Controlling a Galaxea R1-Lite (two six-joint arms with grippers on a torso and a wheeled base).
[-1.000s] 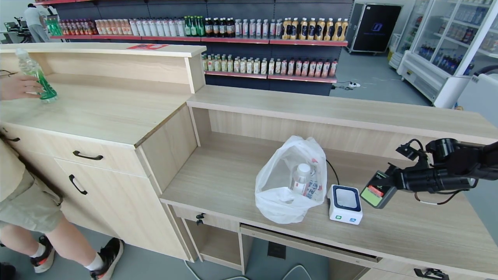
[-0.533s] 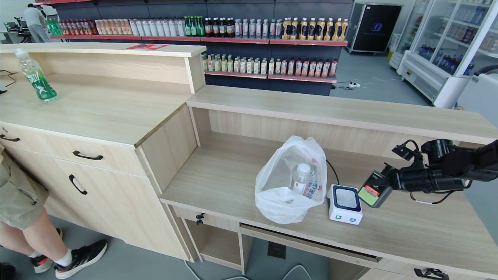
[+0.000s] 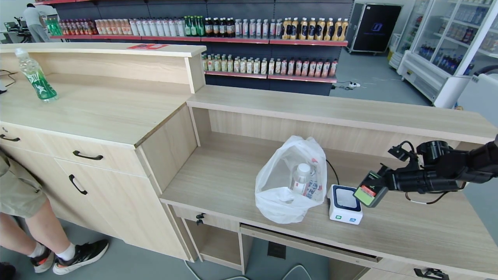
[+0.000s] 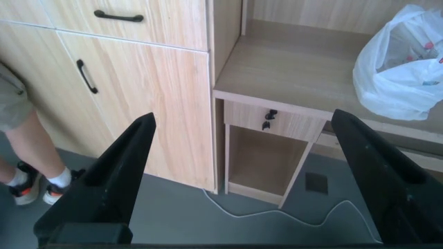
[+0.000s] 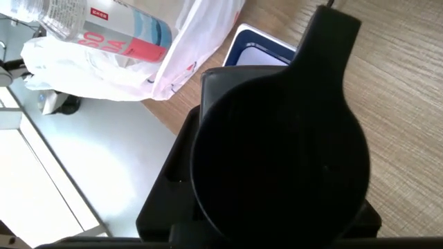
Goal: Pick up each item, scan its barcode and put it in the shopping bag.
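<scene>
My right gripper point(image 3: 383, 182) is shut on a small dark box point(image 3: 369, 191) with a green and red face, held just above the right edge of the white scanner point(image 3: 344, 203). Left of the scanner stands the white shopping bag point(image 3: 288, 182) with a clear bottle point(image 3: 301, 179) inside. In the right wrist view a dark shape covers the middle, with the scanner point(image 5: 259, 55) and the bag point(image 5: 138, 76) beyond it. My left gripper point(image 4: 242, 180) hangs open low in front of the counter, nothing between its fingers; the bag point(image 4: 405, 66) lies off to one side.
A green bottle point(image 3: 37, 76) stands on the higher counter point(image 3: 97, 112) at the far left. A raised ledge point(image 3: 330, 111) runs behind the lower desk point(image 3: 408, 229). A person's legs are beside the drawers point(image 3: 87, 163). Stocked shelves and fridges line the back.
My right gripper has carried the box left, closer to the scanner. The person's hand let go of the green bottle and drew away; the bottle stays upright.
</scene>
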